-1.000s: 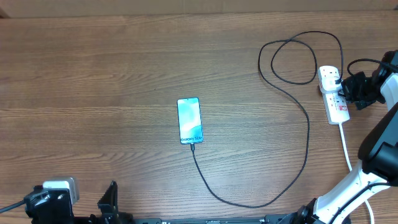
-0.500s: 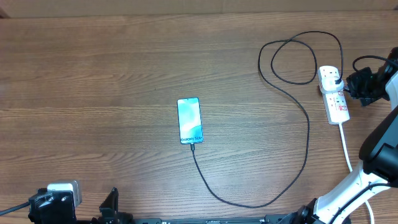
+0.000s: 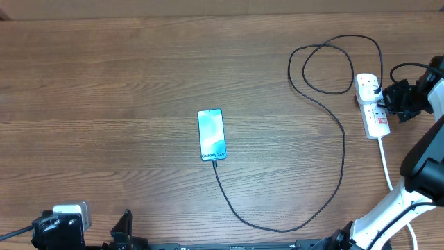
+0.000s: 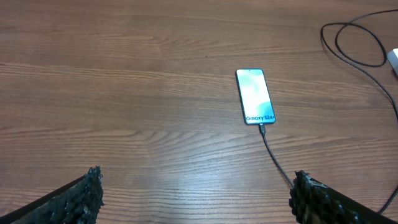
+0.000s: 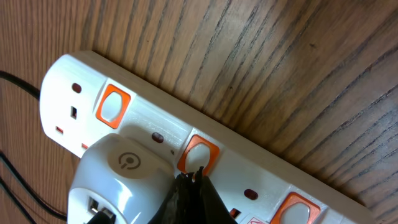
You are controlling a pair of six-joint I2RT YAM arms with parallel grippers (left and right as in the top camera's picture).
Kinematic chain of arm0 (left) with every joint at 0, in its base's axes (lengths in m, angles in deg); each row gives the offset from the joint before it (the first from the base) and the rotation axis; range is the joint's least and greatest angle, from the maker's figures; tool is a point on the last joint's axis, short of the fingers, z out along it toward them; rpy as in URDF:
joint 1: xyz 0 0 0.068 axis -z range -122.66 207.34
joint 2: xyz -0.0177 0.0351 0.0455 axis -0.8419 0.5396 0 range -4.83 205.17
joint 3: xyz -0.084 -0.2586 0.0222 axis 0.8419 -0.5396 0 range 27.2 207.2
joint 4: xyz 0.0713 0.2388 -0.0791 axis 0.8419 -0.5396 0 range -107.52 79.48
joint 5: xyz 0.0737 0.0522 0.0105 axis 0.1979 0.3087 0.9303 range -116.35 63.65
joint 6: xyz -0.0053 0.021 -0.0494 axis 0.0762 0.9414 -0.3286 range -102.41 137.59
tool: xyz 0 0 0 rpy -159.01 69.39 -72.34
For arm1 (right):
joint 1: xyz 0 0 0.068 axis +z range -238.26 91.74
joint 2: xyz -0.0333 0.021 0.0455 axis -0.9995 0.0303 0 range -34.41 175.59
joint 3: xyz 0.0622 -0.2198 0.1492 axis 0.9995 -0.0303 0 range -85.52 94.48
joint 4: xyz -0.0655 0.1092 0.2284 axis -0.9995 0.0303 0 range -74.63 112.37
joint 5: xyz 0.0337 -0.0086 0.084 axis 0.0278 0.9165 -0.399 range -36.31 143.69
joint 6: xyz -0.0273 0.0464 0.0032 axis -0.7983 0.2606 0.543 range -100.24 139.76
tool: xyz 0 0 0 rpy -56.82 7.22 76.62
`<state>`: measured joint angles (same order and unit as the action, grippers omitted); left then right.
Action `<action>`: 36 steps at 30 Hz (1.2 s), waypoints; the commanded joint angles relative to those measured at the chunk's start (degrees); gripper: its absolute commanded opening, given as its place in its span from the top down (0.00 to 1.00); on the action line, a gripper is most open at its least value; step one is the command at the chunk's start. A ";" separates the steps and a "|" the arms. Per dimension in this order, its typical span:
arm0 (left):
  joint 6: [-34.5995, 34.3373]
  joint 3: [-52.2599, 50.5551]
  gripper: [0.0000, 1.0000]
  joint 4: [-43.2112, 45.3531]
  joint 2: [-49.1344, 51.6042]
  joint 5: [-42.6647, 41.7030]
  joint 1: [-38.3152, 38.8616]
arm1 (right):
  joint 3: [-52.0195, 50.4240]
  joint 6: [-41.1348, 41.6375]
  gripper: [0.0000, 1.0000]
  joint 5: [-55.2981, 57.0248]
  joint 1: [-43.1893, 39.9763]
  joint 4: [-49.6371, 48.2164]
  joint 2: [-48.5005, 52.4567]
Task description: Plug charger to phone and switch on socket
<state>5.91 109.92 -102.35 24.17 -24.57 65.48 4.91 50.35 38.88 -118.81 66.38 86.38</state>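
The phone [image 3: 211, 135] lies mid-table with its teal screen lit; it also shows in the left wrist view [image 4: 255, 96]. The black charger cable [image 3: 343, 149] runs from the phone's lower end in a long curve and loops to a white plug adapter [image 5: 118, 177] in the socket [image 3: 372, 105]. The socket [image 5: 261, 168] is a white power strip with orange-framed switches. My right gripper [image 5: 199, 171] is shut, its tips touching the switch [image 5: 200, 154] beside the adapter. My left gripper [image 4: 196, 193] is open and empty, high over the table's front left.
The strip's thick white cord [image 3: 386, 163] runs down toward the right arm's base. The charger cable loops [image 3: 333, 62] lie left of the strip on the wooden table [image 3: 104, 90].
My right gripper drew back to the right from the strip, then moved left again onto it. The phone, the cable and the left arm stayed where they were.
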 commanded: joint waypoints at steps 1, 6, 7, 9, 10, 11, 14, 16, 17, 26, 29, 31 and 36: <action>-0.33 0.11 0.00 -0.09 -0.61 0.55 0.07 | 1.60 -0.63 0.96 -0.33 0.24 -0.46 0.42; -0.33 0.11 0.00 -0.09 -0.61 0.55 0.07 | 1.60 -0.66 0.95 -0.31 0.24 -0.76 0.44; -0.33 0.11 0.00 -0.09 -0.61 0.55 0.07 | 1.60 -0.63 0.95 -0.33 0.24 -1.05 0.50; -0.33 0.09 0.00 -0.09 -0.61 0.55 0.07 | 1.60 -0.66 0.94 -0.33 0.26 -1.38 0.92; -0.33 0.11 0.00 -0.09 -0.61 0.55 0.07 | 1.60 -0.70 0.93 -0.33 0.26 -1.40 1.36; -0.33 0.11 0.00 -0.09 -0.63 0.55 0.07 | 1.60 -0.72 0.93 -0.52 0.26 -1.31 1.79; -0.33 0.11 0.00 -0.11 -0.63 0.55 0.07 | 1.57 -1.92 0.94 -1.44 0.63 -0.96 4.31; -0.33 0.11 0.00 -0.09 -0.68 0.55 0.07 | 1.60 -3.10 0.96 -2.03 1.18 -0.22 5.75; -0.33 0.11 0.00 -0.11 -0.68 0.55 0.07 | 1.60 -3.85 0.96 -1.99 1.44 -0.02 6.32; -0.33 0.11 0.00 -0.09 -0.70 0.55 0.07 | 1.99 -5.66 0.96 -0.31 1.64 1.77 6.95; -0.33 0.11 0.01 -0.09 -0.70 0.55 0.07 | 2.82 -8.50 0.96 -0.26 1.60 3.72 6.97; -0.33 0.11 0.00 -0.11 -0.70 0.55 0.07 | 3.76 -9.68 0.96 0.44 1.62 5.31 7.15; -0.33 0.11 0.00 -0.09 -0.70 0.55 0.07 | 8.48 -11.43 0.96 3.21 1.77 11.15 9.79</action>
<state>5.91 109.92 -102.35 24.14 -24.57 65.50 11.40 41.58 39.06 -118.37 74.49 91.02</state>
